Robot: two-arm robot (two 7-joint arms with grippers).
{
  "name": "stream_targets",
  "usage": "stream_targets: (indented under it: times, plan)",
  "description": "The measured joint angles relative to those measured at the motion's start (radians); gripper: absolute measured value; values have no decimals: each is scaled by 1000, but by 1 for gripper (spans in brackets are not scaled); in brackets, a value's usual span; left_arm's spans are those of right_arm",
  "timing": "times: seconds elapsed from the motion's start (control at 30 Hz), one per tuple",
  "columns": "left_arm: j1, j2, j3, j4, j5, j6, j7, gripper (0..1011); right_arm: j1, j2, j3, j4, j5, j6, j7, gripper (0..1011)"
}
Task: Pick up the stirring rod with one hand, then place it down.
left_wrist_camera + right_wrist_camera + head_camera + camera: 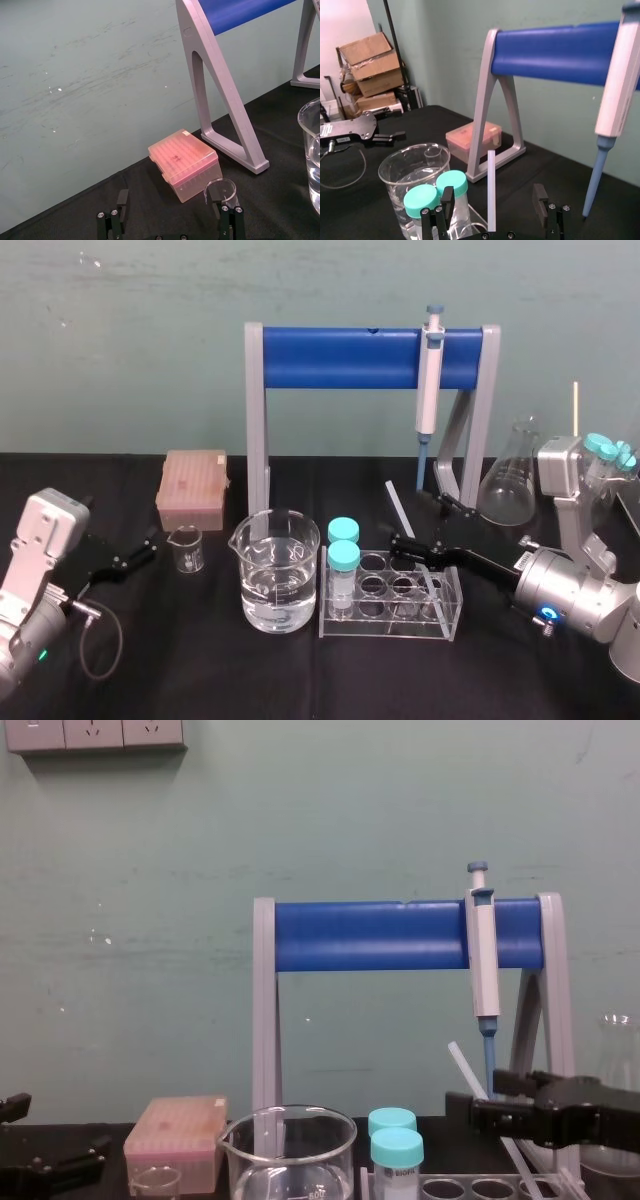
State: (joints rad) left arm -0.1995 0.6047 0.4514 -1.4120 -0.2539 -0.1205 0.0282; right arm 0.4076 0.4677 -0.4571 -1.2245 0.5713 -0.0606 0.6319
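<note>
1. Right wrist view: the right gripper (492, 200) has its fingers spread wide, with the stirring rod (491, 185) upright between them, touching neither.
2. Left wrist view: the left gripper (171, 216) is spread too, beside a small beaker (220, 189).
3. Head view: the rod slants above the test-tube rack (390, 627).
4. Chest view: it leans near the pipette (484, 960).

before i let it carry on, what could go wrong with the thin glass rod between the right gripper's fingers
The thin translucent glass stirring rod leans tilted between the fingers of the open right gripper, seemingly touching neither; an off-centre close might tip or drop it. The clear plastic tube rack with teal-capped tubes sits just under the gripper, beside the water-filled glass beaker; a swing could knock them. The left gripper rests open at far left.
</note>
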Motion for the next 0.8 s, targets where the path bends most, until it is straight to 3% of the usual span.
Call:
stream_targets:
  times: [0.3,0.8]
  plan:
    - [0,0,0,0,0,0,0,1000,15,-14,-5,25,0,56,4,1000]
    - [0,0,0,0,0,0,0,1000,15,-13,-5,24,-1,52,5,1000]
